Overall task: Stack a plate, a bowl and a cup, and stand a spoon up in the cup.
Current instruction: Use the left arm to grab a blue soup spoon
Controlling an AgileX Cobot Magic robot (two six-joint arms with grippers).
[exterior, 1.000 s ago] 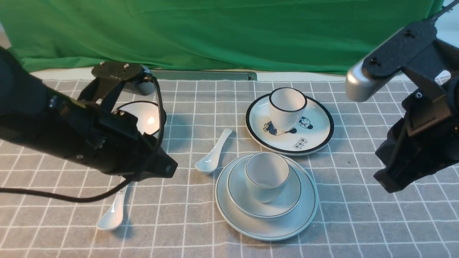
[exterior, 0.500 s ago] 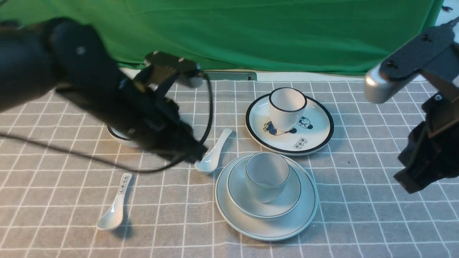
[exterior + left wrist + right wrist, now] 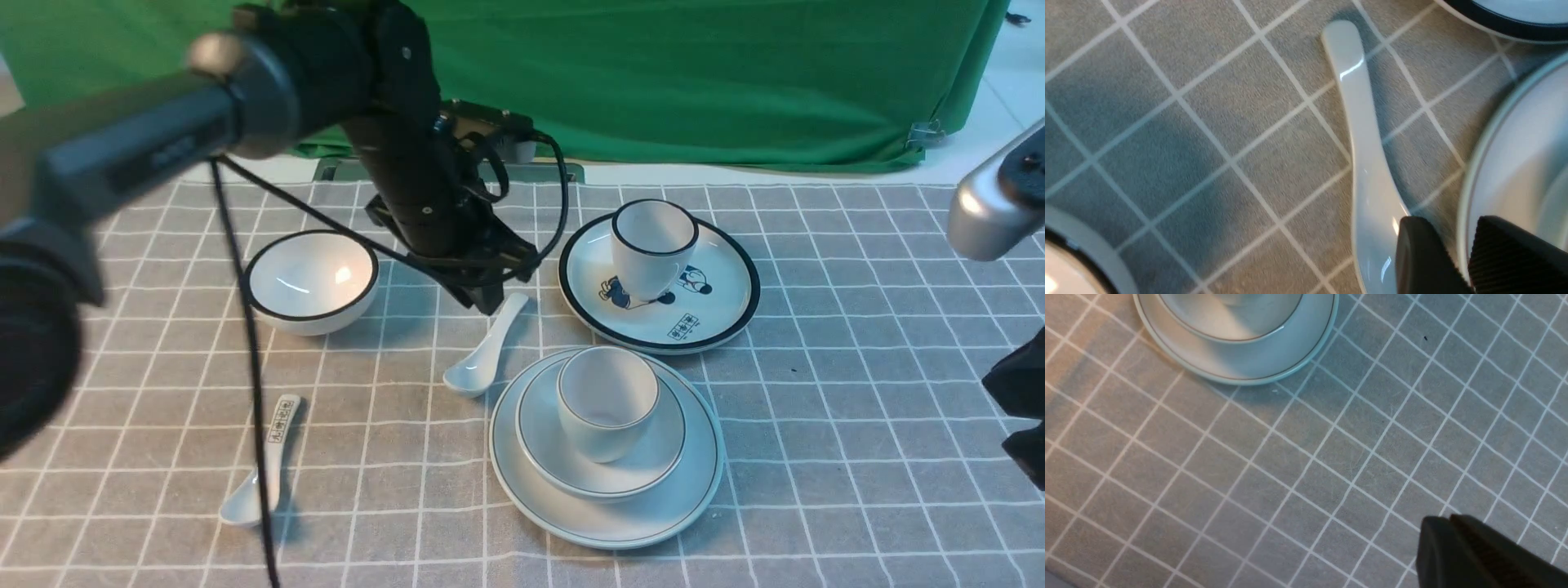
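Note:
The plate (image 3: 690,502) lies front centre with the bowl (image 3: 540,437) in it and the cup (image 3: 608,402) upright in the bowl. The plain white spoon (image 3: 482,353) lies on the cloth just left of the plate, handle pointing away. My left gripper (image 3: 490,304) hangs over the spoon's scoop end, jaws a little apart and empty. In the left wrist view the spoon (image 3: 1363,134) runs beside the plate's rim (image 3: 1490,175), and the gripper (image 3: 1447,222) is over the spoon's scoop end. My right gripper (image 3: 1447,522) is shut and empty, off to the right of the plate (image 3: 1298,355).
A black-rimmed bowl (image 3: 310,282) stands at the left. A black-rimmed cartoon plate (image 3: 718,314) holds a tapered black-rimmed cup (image 3: 653,245) behind the stack. A spoon with printed marks (image 3: 265,469) lies front left, with the left arm's cable (image 3: 245,343) hanging over it.
My left arm swung from the near left up and across to the plain spoon's scoop end, uncovering the black-rimmed bowl. My right arm pulled back to the right edge.

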